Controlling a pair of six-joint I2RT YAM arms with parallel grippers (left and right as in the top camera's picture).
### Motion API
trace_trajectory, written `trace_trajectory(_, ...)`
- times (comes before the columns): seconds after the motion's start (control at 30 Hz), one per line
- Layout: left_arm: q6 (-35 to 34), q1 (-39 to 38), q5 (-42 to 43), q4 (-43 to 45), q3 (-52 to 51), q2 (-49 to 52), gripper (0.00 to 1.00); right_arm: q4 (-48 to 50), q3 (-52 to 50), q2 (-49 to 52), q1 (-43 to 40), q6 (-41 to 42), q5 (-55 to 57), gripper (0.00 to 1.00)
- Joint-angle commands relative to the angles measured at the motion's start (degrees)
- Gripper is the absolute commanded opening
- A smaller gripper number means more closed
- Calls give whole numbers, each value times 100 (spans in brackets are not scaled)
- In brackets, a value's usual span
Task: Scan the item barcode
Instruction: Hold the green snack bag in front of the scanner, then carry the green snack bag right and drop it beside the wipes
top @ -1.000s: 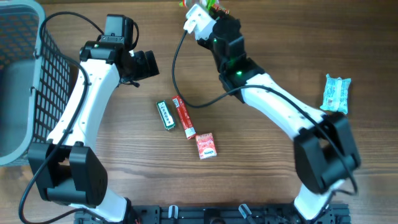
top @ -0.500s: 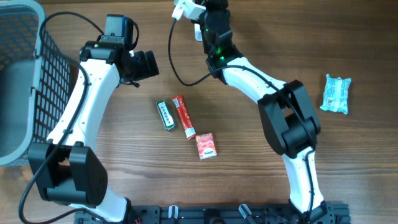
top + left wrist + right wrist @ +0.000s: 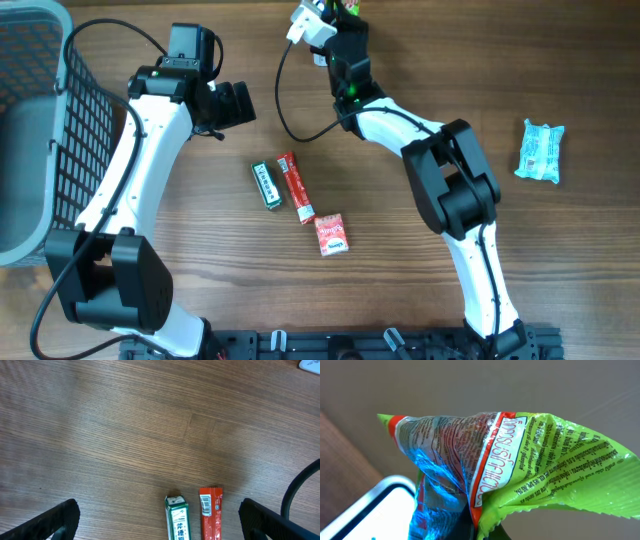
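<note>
Movement is all in my right arm. A second ago its elbow stuck far out to the right, and now it has swung in toward the middle, while the wrist has stayed at the far edge of the counter (image 3: 390, 285). The right claw (image 3: 481, 529) is pressed together, pinching the green bag (image 3: 535, 460) and holding it up just beside a white thing (image 3: 365, 510) that I think is the scanner. So I guess I am turning the bag to show its code. The bag is lime green and crumpled, with a red stripe, a white patch of tiny writing, shiny blue foil and a zigzag edge. I see no barcode lines from here. My left claw (image 3: 157, 517) is spread wide, holding nothing, near the green pack (image 3: 176, 520) and the red pack (image 3: 210, 515).
</note>
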Motion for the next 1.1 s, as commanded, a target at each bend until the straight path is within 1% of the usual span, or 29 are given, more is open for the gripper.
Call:
trace_trajectory(0.0,26,7,-74,13,-26,33,100,0,151,22,-7,319,-68,4)
trace_trajectory(0.27,26,7,-74,13,-26,33,100,-22,151,22,-7,437,-52,4)
trace_trajectory(0.33,26,7,-74,13,-26,33,100,92,151,22,0,387,129,4)
trace_trajectory(0.4,26,7,-74,13,-26,33,100,656,151,22,-2,42,542,4)
trace_trajectory(0.47,26,7,-74,15,-26,33,100,914,151,22,-2,-341,529,4)
trace_trajectory(0.53,26,4,-74,13,-26,33,100,765,151,22,28,-525,391,4)
trace_trajectory(0.6,26,7,-74,13,-26,33,100,275,151,28,52,-612,144,4)
trace_trajectory(0.7,26,7,-74,13,-26,33,100,273,151,181,52,-678,118,4)
trace_trajectory(0.77,26,7,-74,13,-26,33,100,258,151,308,52,-966,26,4)
trace_trajectory(0.83,26,7,-74,13,-26,33,100,-9,151,354,131,-1222,-52,4)
trace_trajectory(1.0,26,7,-74,13,-26,33,100,-153,151,352,372,-1224,-48,4)
trace_trajectory(1.07,26,7,-74,13,-26,33,100,-162,151,352,387,-1130,138,4)
